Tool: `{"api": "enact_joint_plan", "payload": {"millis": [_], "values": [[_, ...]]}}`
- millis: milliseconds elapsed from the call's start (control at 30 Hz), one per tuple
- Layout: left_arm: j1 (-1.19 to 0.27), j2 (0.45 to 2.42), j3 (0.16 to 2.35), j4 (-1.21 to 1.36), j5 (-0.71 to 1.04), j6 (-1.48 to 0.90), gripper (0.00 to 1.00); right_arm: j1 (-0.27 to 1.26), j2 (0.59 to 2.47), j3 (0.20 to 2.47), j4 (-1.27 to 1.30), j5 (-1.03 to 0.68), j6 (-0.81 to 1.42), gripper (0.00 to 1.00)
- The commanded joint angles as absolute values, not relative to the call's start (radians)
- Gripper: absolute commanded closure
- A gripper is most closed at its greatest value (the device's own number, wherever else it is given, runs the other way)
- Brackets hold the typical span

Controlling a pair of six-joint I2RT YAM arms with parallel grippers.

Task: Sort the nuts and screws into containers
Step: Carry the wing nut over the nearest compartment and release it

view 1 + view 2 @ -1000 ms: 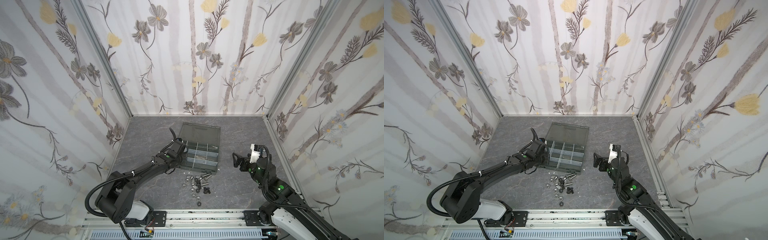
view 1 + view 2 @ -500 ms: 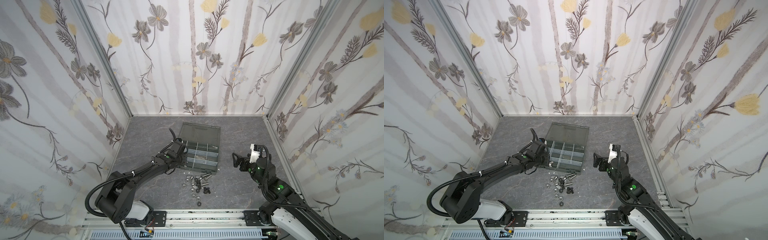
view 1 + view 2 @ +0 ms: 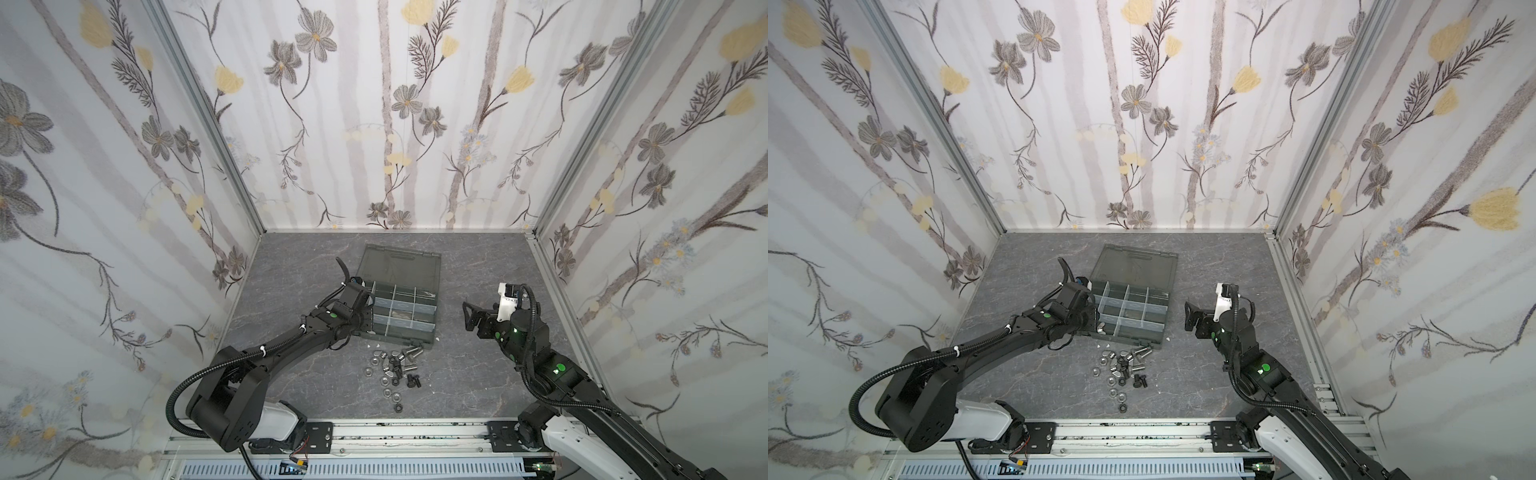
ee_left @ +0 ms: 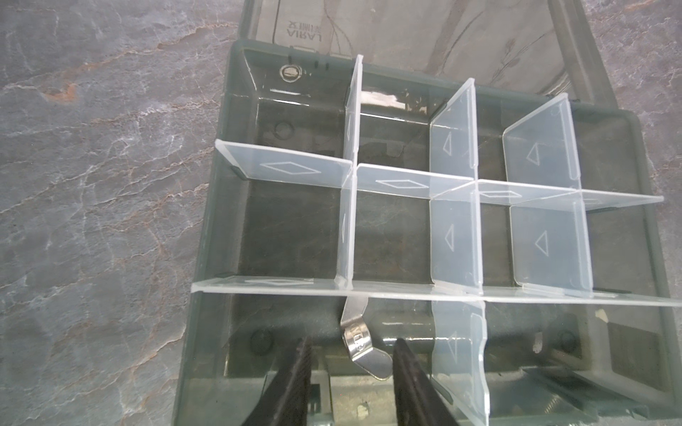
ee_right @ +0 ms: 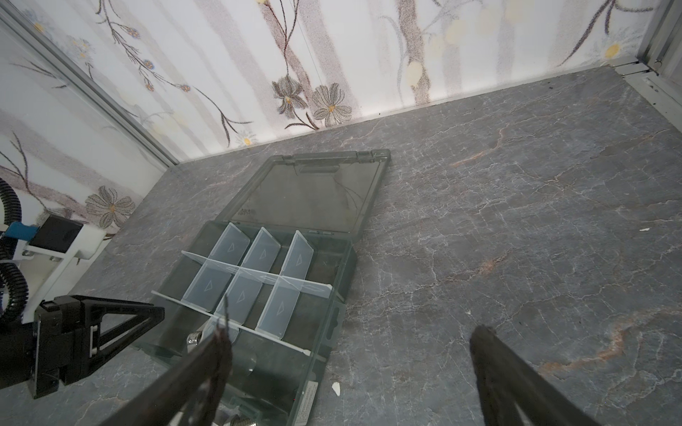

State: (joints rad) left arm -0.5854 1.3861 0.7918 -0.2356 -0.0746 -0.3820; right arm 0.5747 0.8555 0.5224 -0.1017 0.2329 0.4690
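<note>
Screws (image 3: 412, 353) and nuts (image 3: 387, 376) lie in a loose heap on the desk (image 3: 478, 374) just in front of the box (image 3: 407, 340). Several touch one another, and a few ring nuts trail off farther from the box. One wing nut (image 4: 356, 333) is inside the box, in the front corner cell (image 4: 265, 332) on the left arm's side, leaning against a divider (image 4: 457, 239). The other cells look empty, so the sorting has barely begun.

Left fingers (image 4: 295, 372) stand parted on either side of that wing nut, with a gap showing on both sides, so it lies released. Right fingers (image 5: 494, 369) are spread wide and empty, hovering near the box on its other side, apart from it. The lid (image 3: 401, 264) lies open flat behind the box.

These pieces look like small steel parts: stiff, dense for their size, smooth and likely slippery. Screws will probably roll, so a pinch across the shank just under the head seems safest. Flat ring nuts hug the desk and are best squeezed across their outer edge, wing nuts across the two wings. Crowded pieces near the box may shift when one is taken.
</note>
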Motion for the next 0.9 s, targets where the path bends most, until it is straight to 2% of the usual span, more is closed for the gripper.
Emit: {"api": "enact_joint_plan", "payload": {"millis": [0, 533, 700, 867], "values": [[-0.584, 1.37, 0.783, -0.215, -0.072, -0.405, 0.6, 0.577, 0.867, 0.534, -0.088, 0.211, 0.46, 0.0], [-0.586, 1.289, 0.702, -0.197, -0.034, -0.464, 0.59, 0.577, 0.901, 0.516, -0.06, 0.148, 0.462, 0.0], [-0.585, 1.262, 0.657, -0.185, 0.015, -0.479, 0.59, 0.58, 0.91, 0.513, -0.061, 0.131, 0.457, 0.0], [-0.591, 1.212, 0.604, -0.142, 0.137, -0.498, 0.59, 0.58, 0.902, 0.502, -0.057, 0.127, 0.461, 0.0]]}}
